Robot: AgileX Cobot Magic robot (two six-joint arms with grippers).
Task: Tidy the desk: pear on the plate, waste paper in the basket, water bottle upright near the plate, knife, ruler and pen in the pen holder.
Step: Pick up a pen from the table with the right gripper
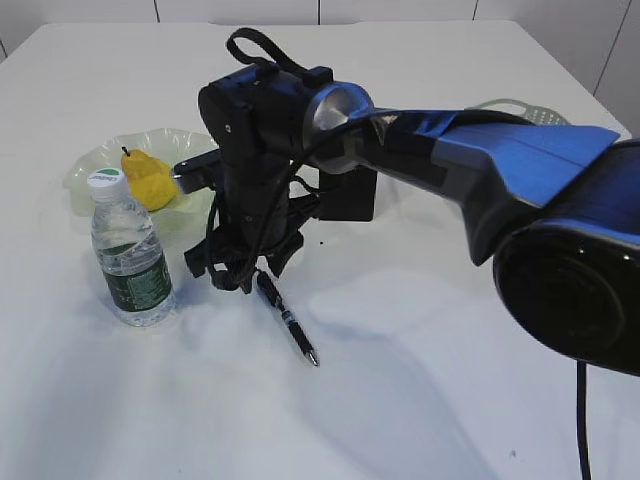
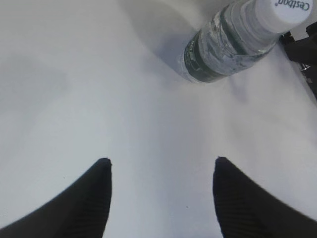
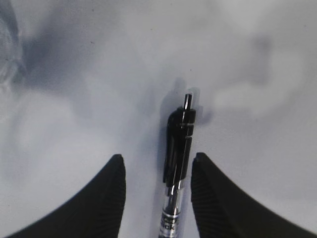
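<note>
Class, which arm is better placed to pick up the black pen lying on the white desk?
Right: its end effector straddles the black clip-top pen; the left end effector frames only bare desk.

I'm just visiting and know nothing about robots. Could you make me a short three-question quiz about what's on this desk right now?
1. True or false: the pear lies on the plate.
2. What lies between the fingers of the right gripper? A) ruler B) pen C) knife
3. Fill in: the water bottle stands ____ beside the plate.

Key:
1. True.
2. B. The pen lies on the desk between the fingers, which do not yet press it.
3. Upright, white cap on top. The left gripper hangs open near it, holding nothing.
</note>
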